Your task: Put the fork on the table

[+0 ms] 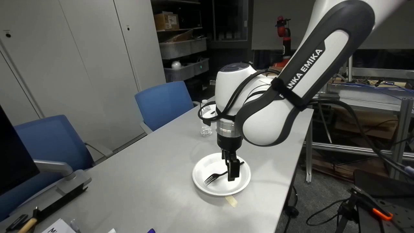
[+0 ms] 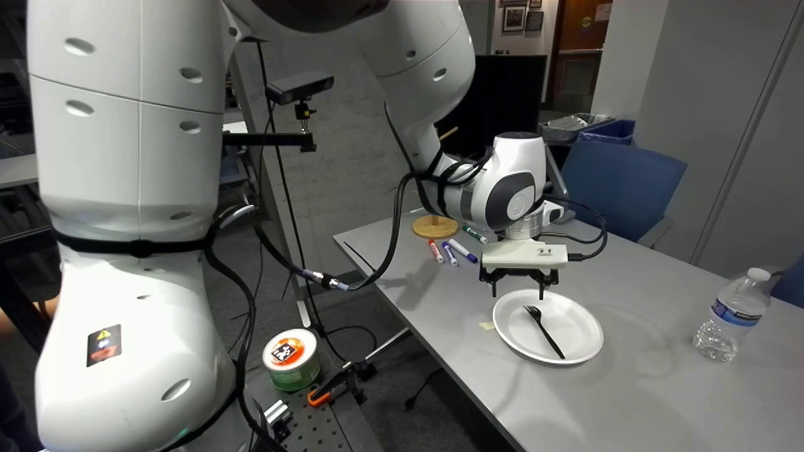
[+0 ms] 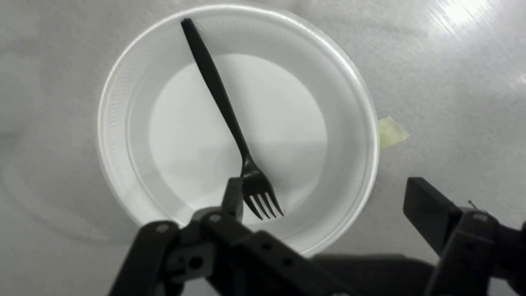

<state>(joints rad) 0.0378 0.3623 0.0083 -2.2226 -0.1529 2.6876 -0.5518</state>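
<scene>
We are finding the fork (image 3: 225,105) lying in the white plate (image 3: 283,107), its handle end reaching close to the rim. The plate is sitting on the grey surface (image 2: 653,408), nearer the long edge beside the robot's base (image 2: 113,402), with a scrap of tape (image 3: 391,133) showing just beside the rim in all three views. We are seeing the hand (image 2: 517,295) hanging above, its fingers standing wide apart. The wrist view is showing one finger over the plate, next to the fork's tines, and the other out past the rim. In an exterior view the front finger (image 1: 233,170) is masking the other and the gap. In an exterior view four markers (image 2: 450,253) are lying near a corner of the surface, and a wooden disc (image 2: 427,231) is sitting close to the short edge. The bottle (image 2: 732,317) is standing nearer the opposite long edge, its blue label facing us; in an exterior view parts on the arm (image 1: 265,123) are partly covering it. There we are also catching two blue chairs (image 1: 165,105) along that edge.
</scene>
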